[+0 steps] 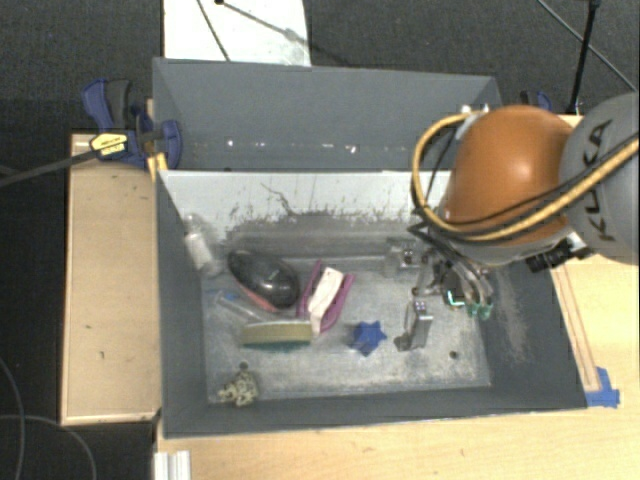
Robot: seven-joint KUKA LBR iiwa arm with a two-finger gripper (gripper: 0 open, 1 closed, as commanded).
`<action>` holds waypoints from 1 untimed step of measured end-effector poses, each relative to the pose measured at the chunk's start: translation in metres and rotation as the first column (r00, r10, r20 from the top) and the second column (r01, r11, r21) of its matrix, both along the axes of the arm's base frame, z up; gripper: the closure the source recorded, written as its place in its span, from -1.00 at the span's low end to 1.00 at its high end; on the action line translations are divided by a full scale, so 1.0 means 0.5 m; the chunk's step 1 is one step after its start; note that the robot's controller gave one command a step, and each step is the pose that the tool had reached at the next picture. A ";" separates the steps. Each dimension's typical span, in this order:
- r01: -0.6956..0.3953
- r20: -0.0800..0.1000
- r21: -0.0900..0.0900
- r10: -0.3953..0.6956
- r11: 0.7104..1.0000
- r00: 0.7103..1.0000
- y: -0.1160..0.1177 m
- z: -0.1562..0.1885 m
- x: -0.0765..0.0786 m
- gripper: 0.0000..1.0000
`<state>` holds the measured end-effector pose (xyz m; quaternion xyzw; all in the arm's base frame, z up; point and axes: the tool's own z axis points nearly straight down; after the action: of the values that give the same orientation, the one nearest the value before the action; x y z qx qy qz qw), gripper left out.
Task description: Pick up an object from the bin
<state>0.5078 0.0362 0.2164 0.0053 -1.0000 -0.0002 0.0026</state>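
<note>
Tool (413, 330) beside small blue jagged piece (367, 338)

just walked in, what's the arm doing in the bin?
The KUKA arm reaches in from the right, and its gripper hangs low over the right of the grey bin, just beside a small blue piece. Nothing is lifted yet. A dark mouse-shaped thing, a purple-and-white item and a flat greenish block lie clustered to the left.
</note>
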 end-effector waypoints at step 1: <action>0.233 0.000 -0.001 -0.233 0.973 0.973 -0.034 -0.300 -0.010 -1.00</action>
<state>0.5026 0.0192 0.0665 -0.1119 -0.9937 0.0001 0.0027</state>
